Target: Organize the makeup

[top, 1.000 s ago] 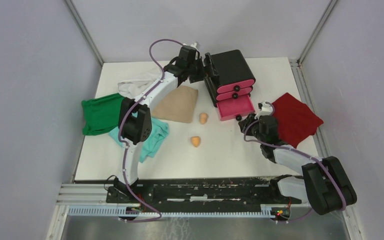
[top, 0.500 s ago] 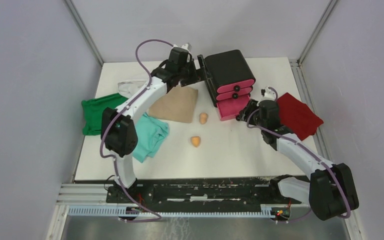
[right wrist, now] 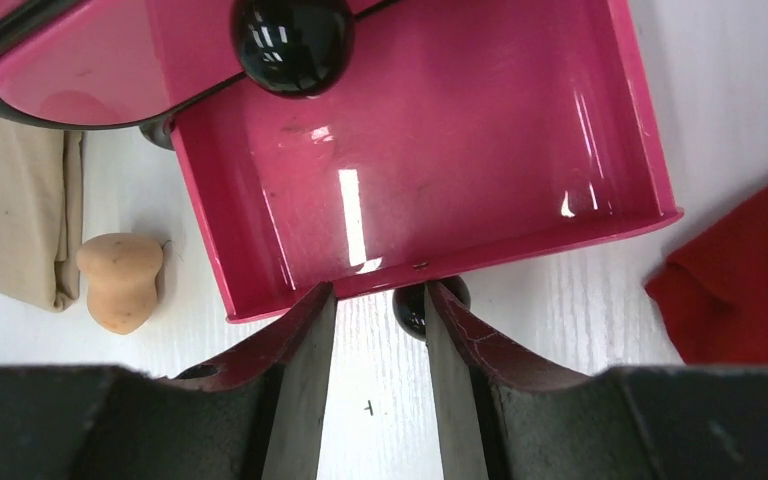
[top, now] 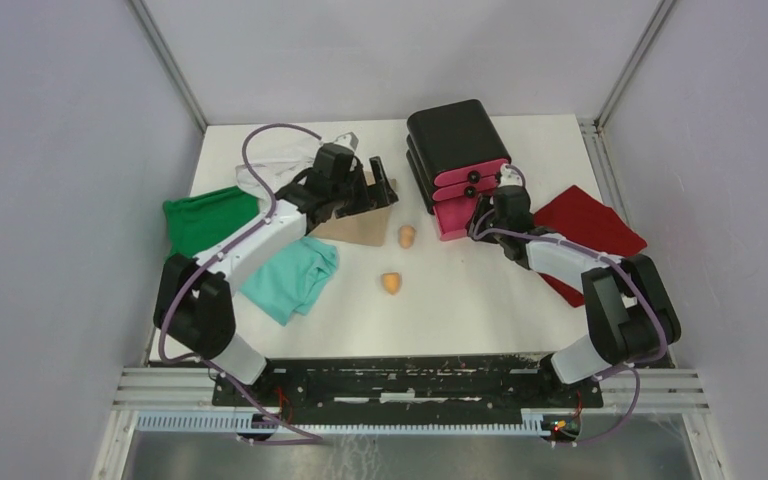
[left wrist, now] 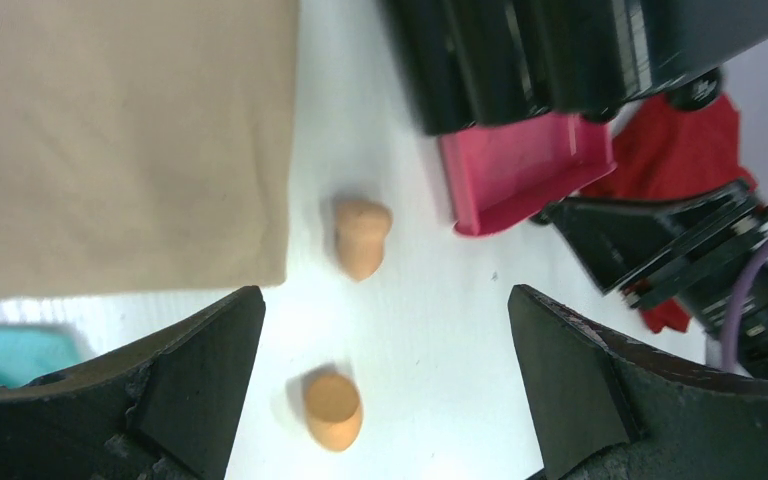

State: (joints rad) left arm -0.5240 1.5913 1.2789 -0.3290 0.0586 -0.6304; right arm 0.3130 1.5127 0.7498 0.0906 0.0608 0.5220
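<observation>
The left hand [top: 378, 190] hovers over the far corner of the tan cloth [top: 355, 222], released, its fingers [left wrist: 190, 380] spread wide with nothing between them. In the left wrist view both task pieces show through that gap. The far sponge [left wrist: 360, 236] lies on its side on the white surface [top: 460, 310], just beside the edge of the tan cloth and between it and the drawer [left wrist: 522, 170]. The near sponge [left wrist: 332, 408] lies apart from it, nearer the arm bases, on bare surface. From above, the far sponge [top: 407, 236] and the near sponge [top: 391, 283] sit mid-surface, outside the box [top: 455, 135]. The box stands at the far edge, and its lowest pink drawer [top: 457, 217] is pulled partly out, while the two above are shut. The right hand [top: 482, 215] is at the front of that drawer. In its wrist view the hand [right wrist: 380, 295] has its fingers [right wrist: 460, 380] close together with a narrow gap, and the tips reach the drawer's front lip. The black knob [right wrist: 412, 308] sits at the tip of one finger, partly hidden by it. Whether the hand grips the knob or only rests against it cannot be told. A red cloth [top: 592, 228] lies just beyond the right arm. A green cloth [top: 205, 222], a teal cloth [top: 295, 280] and a white cloth [top: 260, 175] lie on the left side.
</observation>
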